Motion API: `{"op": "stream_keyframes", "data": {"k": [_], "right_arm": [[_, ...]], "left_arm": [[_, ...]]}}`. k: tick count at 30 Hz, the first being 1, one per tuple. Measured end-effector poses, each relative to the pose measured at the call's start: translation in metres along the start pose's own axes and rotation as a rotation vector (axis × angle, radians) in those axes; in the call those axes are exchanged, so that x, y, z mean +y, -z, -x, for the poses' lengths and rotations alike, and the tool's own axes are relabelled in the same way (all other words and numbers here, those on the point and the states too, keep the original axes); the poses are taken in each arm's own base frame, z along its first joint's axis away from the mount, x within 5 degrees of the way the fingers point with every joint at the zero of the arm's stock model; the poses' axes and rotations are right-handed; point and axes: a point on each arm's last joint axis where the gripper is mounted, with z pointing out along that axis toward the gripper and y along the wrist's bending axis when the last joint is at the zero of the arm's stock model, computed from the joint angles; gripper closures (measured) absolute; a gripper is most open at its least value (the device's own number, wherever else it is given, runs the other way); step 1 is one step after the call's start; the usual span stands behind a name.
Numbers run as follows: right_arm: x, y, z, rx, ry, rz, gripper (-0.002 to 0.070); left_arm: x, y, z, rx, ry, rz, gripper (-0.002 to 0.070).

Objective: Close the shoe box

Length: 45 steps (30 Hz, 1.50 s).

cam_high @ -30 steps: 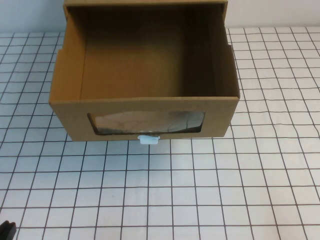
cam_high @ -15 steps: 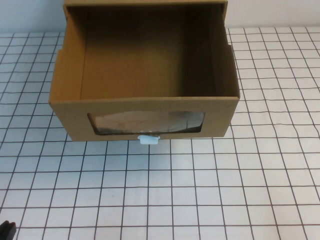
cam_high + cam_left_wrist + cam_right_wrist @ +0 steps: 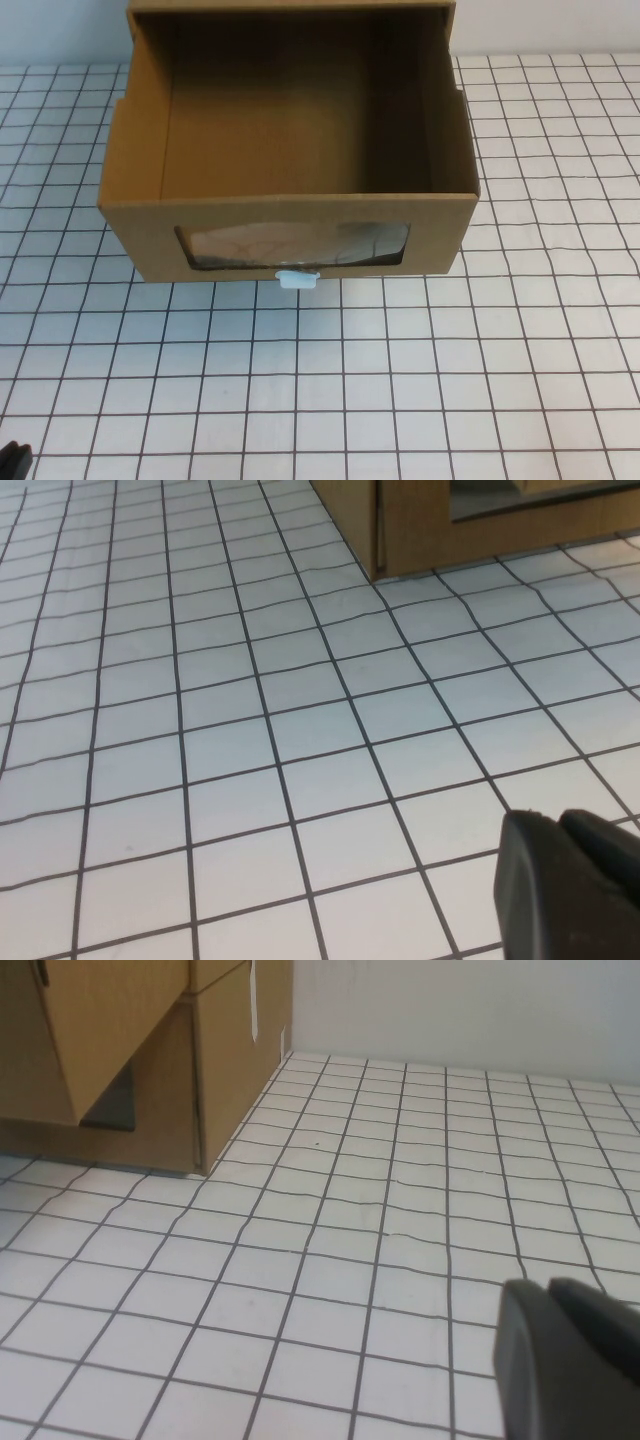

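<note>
The brown cardboard shoe box (image 3: 290, 215) stands at the back middle of the table in the high view. Its drawer is pulled out toward me and looks empty inside. The drawer front has a clear plastic window (image 3: 292, 245) and a small white pull tab (image 3: 298, 278) on its lower edge. My left gripper (image 3: 555, 820) is shut and empty, low over the table at the near left, far from the box (image 3: 420, 530); only its tip (image 3: 12, 460) shows in the high view. My right gripper (image 3: 548, 1285) is shut and empty, to the right of the box (image 3: 120, 1040), outside the high view.
The table (image 3: 400, 380) is white with a black grid. A pale wall (image 3: 460, 1010) runs behind the box. Open table lies in front of the drawer and on both sides of it.
</note>
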Motion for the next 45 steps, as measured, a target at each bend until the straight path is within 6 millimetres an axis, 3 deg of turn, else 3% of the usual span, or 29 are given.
{"op": "stream_keyframes", "data": {"k": [45], "right_arm": [[0.0002,0.0,0.0002,-0.002,0.01,0.002,0.0691]], "left_arm": [[0.0,0.0,0.0,0.0,0.0,0.0,0.0677]]}}
